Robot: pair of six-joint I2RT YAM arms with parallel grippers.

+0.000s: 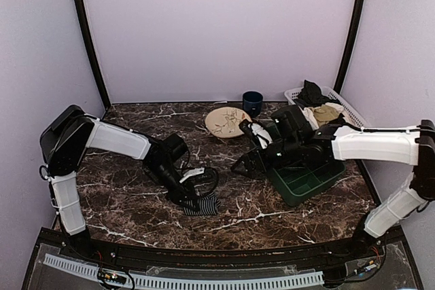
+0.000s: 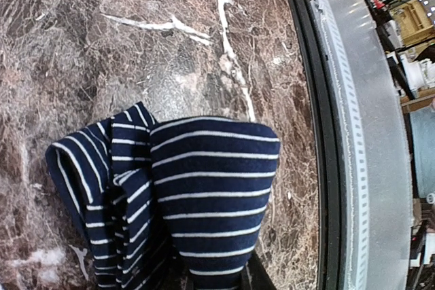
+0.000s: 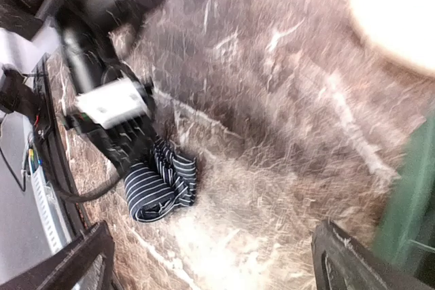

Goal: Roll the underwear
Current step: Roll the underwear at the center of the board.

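Note:
The underwear (image 1: 202, 205) is a small bundle of navy cloth with thin white stripes, lying on the marble table near its front edge. My left gripper (image 1: 189, 200) is shut on its left end. In the left wrist view the striped cloth (image 2: 214, 188) bulges out from between the jaws of the left gripper (image 2: 215, 280), with a folded flap to the left. The waistband is hidden. My right gripper (image 1: 246, 165) hangs open to the right of the bundle, apart from it. In the right wrist view the right gripper (image 3: 211, 269) has its fingers spread wide and the underwear (image 3: 160, 185) lies ahead.
A beige plate (image 1: 228, 121) and a dark blue cup (image 1: 252, 102) stand at the back. A white basket (image 1: 343, 105) with dark and tan clothes is at the back right. A green bin (image 1: 306, 180) sits under my right arm. The table's black front rim (image 2: 307, 100) runs close to the underwear.

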